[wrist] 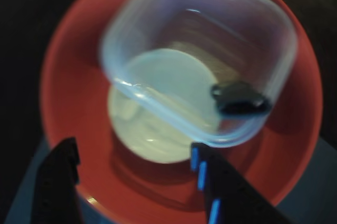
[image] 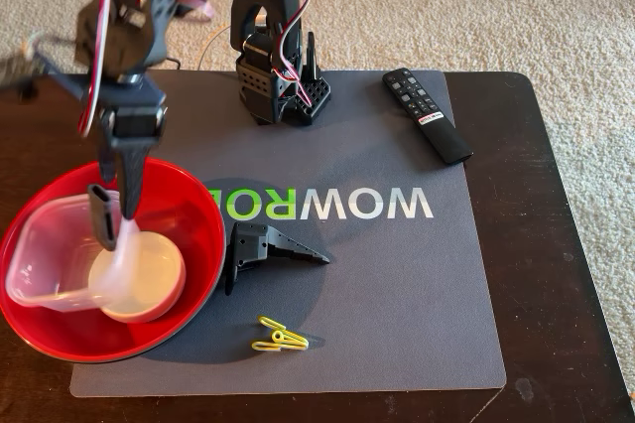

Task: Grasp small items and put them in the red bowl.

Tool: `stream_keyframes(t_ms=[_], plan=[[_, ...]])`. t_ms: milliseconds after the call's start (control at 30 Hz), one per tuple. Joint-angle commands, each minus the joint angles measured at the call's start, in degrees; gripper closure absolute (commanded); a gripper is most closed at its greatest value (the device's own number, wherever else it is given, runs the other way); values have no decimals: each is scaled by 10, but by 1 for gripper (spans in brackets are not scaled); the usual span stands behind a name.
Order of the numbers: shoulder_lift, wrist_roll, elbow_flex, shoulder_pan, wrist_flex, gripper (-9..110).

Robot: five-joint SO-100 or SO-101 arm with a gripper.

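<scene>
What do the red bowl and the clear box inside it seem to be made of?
The red bowl looks like smooth, glossy plastic: its rim catches small highlights in the wrist view. The clear box appears to be thin translucent plastic, since the bowl and a pale round lid show through its walls. Both are guesses.

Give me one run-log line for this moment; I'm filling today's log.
hand: open, empty, above red bowl | in bowl: clear container, white lid | on mat: yellow clip, black part, remote

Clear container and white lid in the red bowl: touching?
Touching. In the fixed view the clear container leans on the white lid inside the red bowl; the wrist view shows them overlapping with no gap.
</scene>
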Motion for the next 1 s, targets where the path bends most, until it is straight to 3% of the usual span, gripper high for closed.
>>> stream_keyframes(t_ms=[0,267,433,700,967], plan=[[78,0,12,-76,3,74],[144,72,286,-308,24,74],[64,-11,346,-301,4,74],[134,-97,524,-287,-182,73],[-8,-128,449,-270,-290,73]])
